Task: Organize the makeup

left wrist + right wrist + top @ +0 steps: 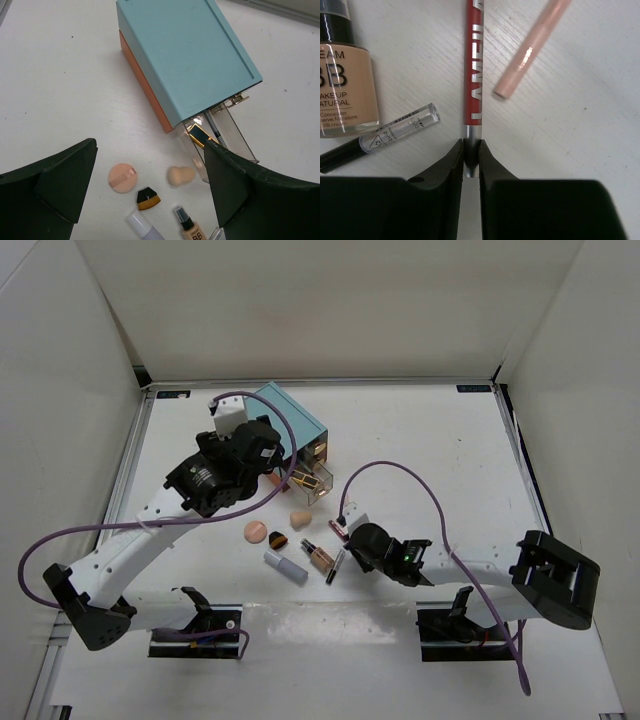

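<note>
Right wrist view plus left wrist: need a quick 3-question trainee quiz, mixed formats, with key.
1. True or false: the right gripper is shut on the silver end of the red pencil.
2. In the right wrist view, what lies at the far left of the picture, left of the red pencil?
A. BB cream bottle
B. a hairbrush
C. a hand mirror
3. Fill in: in the left wrist view, the left gripper hangs over the table near the teal box with its jaws ____.

Key: 1 true; 2 A; 3 open.
</note>
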`<state>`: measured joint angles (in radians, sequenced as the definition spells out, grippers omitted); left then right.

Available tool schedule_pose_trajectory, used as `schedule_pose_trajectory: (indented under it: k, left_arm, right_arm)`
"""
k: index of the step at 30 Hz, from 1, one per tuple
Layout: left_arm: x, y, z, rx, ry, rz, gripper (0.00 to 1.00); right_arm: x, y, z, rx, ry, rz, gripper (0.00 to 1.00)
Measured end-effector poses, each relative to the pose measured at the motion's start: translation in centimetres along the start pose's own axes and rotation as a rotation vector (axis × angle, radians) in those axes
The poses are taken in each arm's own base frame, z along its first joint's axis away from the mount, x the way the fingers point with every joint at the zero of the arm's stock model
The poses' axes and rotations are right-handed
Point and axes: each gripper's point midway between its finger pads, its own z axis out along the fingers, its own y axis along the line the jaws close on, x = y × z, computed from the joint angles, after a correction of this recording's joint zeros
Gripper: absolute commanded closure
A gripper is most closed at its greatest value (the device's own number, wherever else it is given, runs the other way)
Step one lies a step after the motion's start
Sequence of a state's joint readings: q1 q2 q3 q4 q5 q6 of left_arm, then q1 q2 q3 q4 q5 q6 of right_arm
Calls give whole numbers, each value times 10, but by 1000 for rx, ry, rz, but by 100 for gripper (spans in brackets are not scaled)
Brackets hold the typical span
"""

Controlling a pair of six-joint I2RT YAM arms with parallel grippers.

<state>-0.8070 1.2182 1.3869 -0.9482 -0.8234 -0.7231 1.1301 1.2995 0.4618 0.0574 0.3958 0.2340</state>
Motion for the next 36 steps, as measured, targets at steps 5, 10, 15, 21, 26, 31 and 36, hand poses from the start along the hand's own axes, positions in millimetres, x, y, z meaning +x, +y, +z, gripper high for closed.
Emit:
schedule_pose_trajectory:
  k: [5,10,15,21,26,31,36]
  left_arm:
    - [-7,-1,0,5,-21,2,2]
    - [-13,-6,1,20,-42,4,2]
    - [-14,-9,6,32,-52,3,2]
    - [-7,-8,19,41,-33,13,2]
    - [-10,-4,28,42,-31,7,2]
    - [-14,-1,36,46,-30,0,2]
    - [-13,4,42,35,-27,-1,2]
  right_arm:
    - [4,5,-5,-6,8,-20,90]
    - [5,12,-24,-40,46,-62,96]
    - [-35,6,-56,-18,-4,-50,100]
    - [-96,-17,-102,54,-87,5,100]
    - [-133,-47,-125,150,-78,-3,100]
    - [-185,-73,-114,160,-12,-64,100]
    - [-214,-80,-76,102,108,-130,100]
